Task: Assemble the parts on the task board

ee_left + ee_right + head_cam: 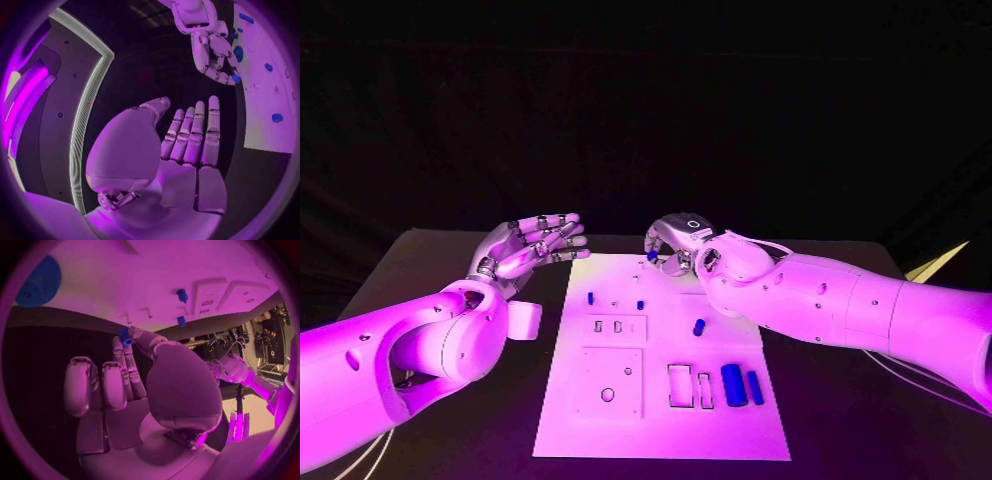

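Observation:
The white task board (661, 420) lies in the middle of the black table. My right hand (681, 244) hovers over its far edge and pinches a small blue part (652, 256) between thumb and a fingertip; the right wrist view shows that part (125, 336) at the fingertips. My left hand (531, 246) is held up beside the board's far left corner, fingers straight and apart from the thumb, holding nothing. Two small blue pegs (591, 298) (640, 304) stand near the far end. A blue piece (698, 326) sits mid-board, and two blue cylinders (733, 385) (754, 387) lie at the near right.
Rectangular recesses (681, 385) and square plates (615, 327) mark the board's near half. A round toothed blue piece (37, 282) shows on the board in the right wrist view. A pale wedge (936, 264) lies at the table's far right edge.

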Robot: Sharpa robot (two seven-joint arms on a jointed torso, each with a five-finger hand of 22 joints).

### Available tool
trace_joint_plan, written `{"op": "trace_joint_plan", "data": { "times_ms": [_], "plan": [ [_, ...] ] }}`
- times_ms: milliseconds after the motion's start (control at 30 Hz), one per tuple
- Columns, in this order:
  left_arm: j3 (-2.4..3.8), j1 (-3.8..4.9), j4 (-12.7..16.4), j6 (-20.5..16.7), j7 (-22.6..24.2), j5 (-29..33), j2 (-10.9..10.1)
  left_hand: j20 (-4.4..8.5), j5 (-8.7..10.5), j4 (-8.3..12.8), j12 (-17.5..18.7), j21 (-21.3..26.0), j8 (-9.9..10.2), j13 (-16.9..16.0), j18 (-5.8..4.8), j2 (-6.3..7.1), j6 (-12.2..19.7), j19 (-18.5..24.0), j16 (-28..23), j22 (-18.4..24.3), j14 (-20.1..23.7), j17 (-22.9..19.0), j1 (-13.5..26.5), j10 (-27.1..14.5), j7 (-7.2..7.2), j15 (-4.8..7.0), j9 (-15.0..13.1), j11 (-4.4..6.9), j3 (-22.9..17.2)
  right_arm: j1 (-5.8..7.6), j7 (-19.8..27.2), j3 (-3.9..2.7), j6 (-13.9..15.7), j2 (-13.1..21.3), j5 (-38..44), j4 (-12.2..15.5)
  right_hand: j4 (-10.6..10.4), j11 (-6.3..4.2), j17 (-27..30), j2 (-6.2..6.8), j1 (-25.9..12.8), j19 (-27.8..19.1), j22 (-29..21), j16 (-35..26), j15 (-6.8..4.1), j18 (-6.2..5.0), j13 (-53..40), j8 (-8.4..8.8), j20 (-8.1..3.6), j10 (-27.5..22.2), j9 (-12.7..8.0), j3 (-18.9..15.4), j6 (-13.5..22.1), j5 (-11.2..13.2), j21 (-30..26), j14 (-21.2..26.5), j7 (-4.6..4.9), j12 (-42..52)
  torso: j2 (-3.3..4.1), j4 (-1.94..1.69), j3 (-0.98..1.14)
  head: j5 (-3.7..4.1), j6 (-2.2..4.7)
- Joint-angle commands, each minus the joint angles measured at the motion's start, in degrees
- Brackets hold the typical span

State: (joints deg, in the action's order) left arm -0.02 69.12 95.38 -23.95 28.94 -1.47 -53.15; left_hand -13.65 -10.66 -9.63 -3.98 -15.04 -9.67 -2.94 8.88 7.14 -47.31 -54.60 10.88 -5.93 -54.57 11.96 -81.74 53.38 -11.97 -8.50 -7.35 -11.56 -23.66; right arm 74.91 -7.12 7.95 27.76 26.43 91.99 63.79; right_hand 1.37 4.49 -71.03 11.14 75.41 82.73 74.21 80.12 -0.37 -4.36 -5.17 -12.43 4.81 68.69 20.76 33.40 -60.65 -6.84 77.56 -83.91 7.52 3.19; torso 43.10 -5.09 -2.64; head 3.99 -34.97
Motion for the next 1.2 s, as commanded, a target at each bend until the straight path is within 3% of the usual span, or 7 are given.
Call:
{"op": "trace_joint_plan", "data": {
  "times_ms": [33, 133, 200, 300, 467, 1200],
  "plan": [
    [0.06, 0.08, 0.06, 0.25, 0.06, -0.05, 0.25, 0.09, -0.99, 0.65, 0.29, -0.83, -0.76, -0.75, 1.50, 0.83, -0.30, -1.64, 0.79, -0.98, -0.06, 0.82, 0.40, 0.89, -1.64, 0.05, -0.69, 0.43, -1.25, -0.19, -0.16, -0.03, 0.31, -0.79, 0.19, -0.91, 1.38, -1.19, -0.67, -2.76, 0.76, 1.15, 2.08, 0.80, -0.78, 1.26, -3.62, -2.99, -0.06, 4.74, 2.74, 3.84, -0.67, -1.02, 1.56, -2.92, -0.21, 1.09, 0.06, -0.32, -0.11, -0.02, 0.01],
    [0.06, 0.29, 0.31, 0.15, 0.01, -0.05, 0.07, 0.09, -0.99, 0.65, 0.29, -0.83, -0.76, -0.75, 1.50, 0.83, -0.30, -1.64, 0.79, -0.98, -0.06, 0.82, 0.40, 0.89, -1.64, 0.05, -0.69, 0.43, -1.25, -0.25, -0.26, -0.03, 0.14, -1.28, 0.16, -1.54, 1.41, -1.17, -0.73, -2.73, 0.73, 1.15, 2.13, 0.84, -0.77, 1.27, -3.63, -2.99, -0.05, 4.70, 2.78, 3.86, -0.61, -1.02, 1.60, -2.93, -0.19, 1.05, 0.22, -0.57, -0.27, 0.14, 0.10],
    [0.06, 0.49, 0.65, 0.10, 0.01, -0.05, -0.12, 0.09, -0.99, 0.65, 0.29, -0.83, -0.76, -0.75, 1.50, 0.83, -0.30, -1.64, 0.79, -0.98, -0.06, 0.82, 0.40, 0.89, -1.64, 0.05, -0.69, 0.43, -1.25, -0.26, -0.31, -0.04, 0.07, -1.68, 0.09, -2.07, 1.43, -1.15, -0.83, -2.70, 0.69, 1.13, 2.13, 0.90, -0.75, 1.26, -3.65, -2.99, -0.05, 4.66, 2.83, 3.87, -0.55, -1.02, 1.59, -2.95, -0.17, 1.00, 0.49, -0.51, -0.33, -0.05, 0.59],
    [0.07, 0.65, 0.87, 0.07, -0.01, -0.05, -0.19, 0.11, -0.99, 0.72, 0.29, -0.89, -0.76, -0.75, 1.48, 0.81, -0.31, -1.63, 0.77, -1.00, -0.01, 0.90, 0.37, 0.88, -1.62, 0.05, -0.69, 0.44, -1.29, -0.34, -0.31, -0.04, -0.25, -2.29, -0.17, -2.98, 1.43, -1.15, -0.83, -2.70, 0.69, 1.13, 2.13, 0.90, -0.75, 1.26, -3.65, -2.99, -0.05, 4.66, 2.83, 3.87, -0.55, -1.02, 1.59, -2.95, -0.17, 1.00, 0.57, -0.64, -0.35, -0.16, 0.21],
    [0.07, 0.95, 1.11, 0.00, -0.05, -0.05, -0.37, 0.11, -0.99, 0.72, 0.29, -0.89, -0.76, -0.75, 1.48, 0.81, -0.31, -1.63, 0.77, -1.00, -0.01, 0.90, 0.37, 0.88, -1.62, 0.05, -0.69, 0.44, -1.29, -0.51, -0.36, -0.04, -0.83, -2.76, -0.33, -3.55, 1.42, -1.12, -0.65, -2.71, 0.62, 1.06, 2.02, 0.83, -0.73, 1.24, -3.66, -3.00, -0.04, 4.63, 2.88, 3.88, -0.50, -1.01, 1.50, -2.92, -0.15, 0.96, 0.78, -0.77, -0.48, 0.08, 0.37],
    [0.08, 1.38, 1.27, -0.09, -0.08, -0.05, -0.32, 0.11, -0.99, 0.72, 0.29, -0.89, -0.76, -0.75, 1.48, 0.81, -0.31, -1.63, 0.77, -1.00, -0.01, 0.90, 0.37, 0.88, -1.62, 0.05, -0.69, 0.44, -1.29, -0.78, 0.00, -0.03, -1.79, -3.94, -0.69, -5.03, 1.48, -1.04, -0.62, -2.61, 0.42, 0.85, 1.73, 0.86, -0.65, 1.16, -3.70, -2.98, 0.00, 4.44, 3.06, 3.90, -0.24, -1.00, 1.25, -2.91, -0.09, 0.80, 1.07, -0.81, -0.55, -0.28, 0.16]
  ]
}}
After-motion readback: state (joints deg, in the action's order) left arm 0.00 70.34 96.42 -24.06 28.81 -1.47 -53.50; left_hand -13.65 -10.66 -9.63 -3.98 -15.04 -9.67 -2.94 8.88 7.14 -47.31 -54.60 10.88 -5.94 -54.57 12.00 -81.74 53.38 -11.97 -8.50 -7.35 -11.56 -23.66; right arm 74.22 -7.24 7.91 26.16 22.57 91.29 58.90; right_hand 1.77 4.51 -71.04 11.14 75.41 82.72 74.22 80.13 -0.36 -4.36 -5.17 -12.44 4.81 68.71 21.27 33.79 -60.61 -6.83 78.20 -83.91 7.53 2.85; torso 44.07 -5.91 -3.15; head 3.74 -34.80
